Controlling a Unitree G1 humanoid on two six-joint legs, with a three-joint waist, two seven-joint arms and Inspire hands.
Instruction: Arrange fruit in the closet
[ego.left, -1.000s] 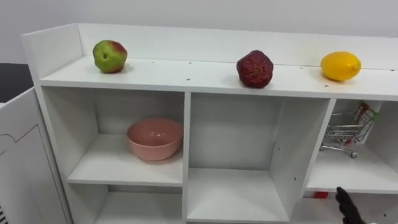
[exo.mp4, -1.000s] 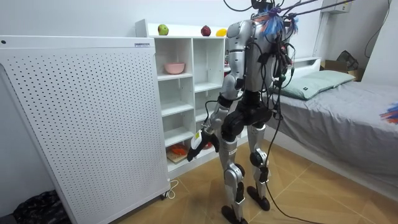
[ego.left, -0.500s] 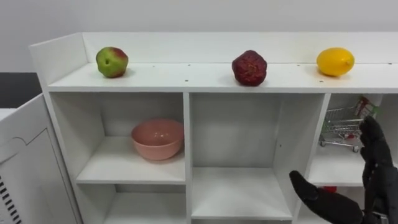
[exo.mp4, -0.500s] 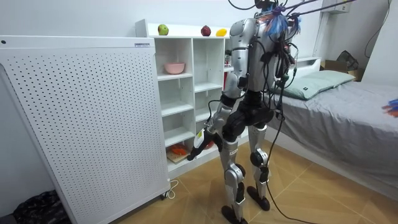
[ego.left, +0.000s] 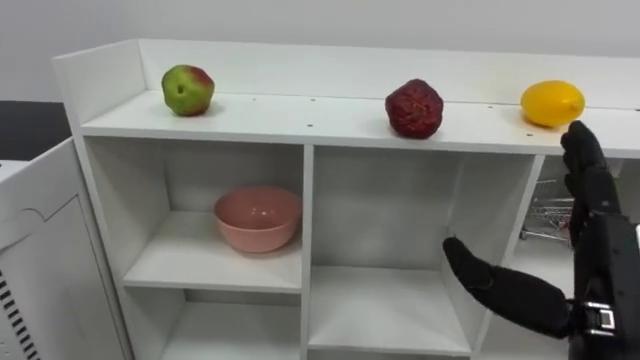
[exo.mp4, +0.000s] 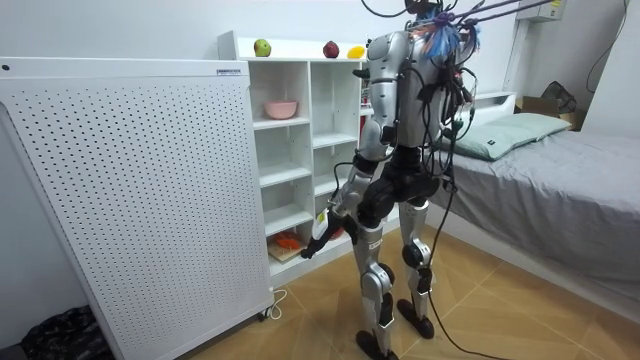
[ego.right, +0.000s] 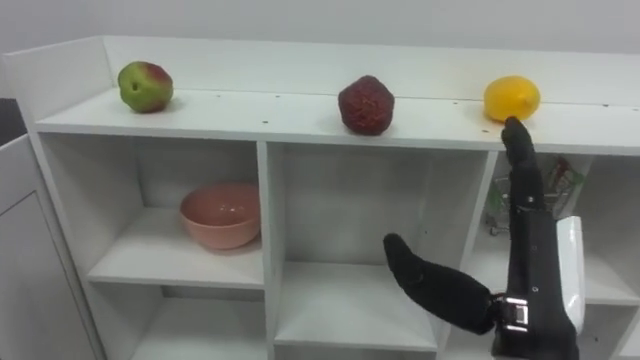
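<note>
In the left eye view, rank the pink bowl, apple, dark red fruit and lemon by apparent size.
1. pink bowl, clearly largest.
2. dark red fruit and lemon: too alike to rank.
3. apple, slightly smaller.

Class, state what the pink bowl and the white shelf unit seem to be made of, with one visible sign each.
Pink bowl: probably plastic or glazed ceramic; smooth, evenly coloured, soft sheen.
Shelf unit: likely white laminated board; flat, square-edged panels, small holes on top.
</note>
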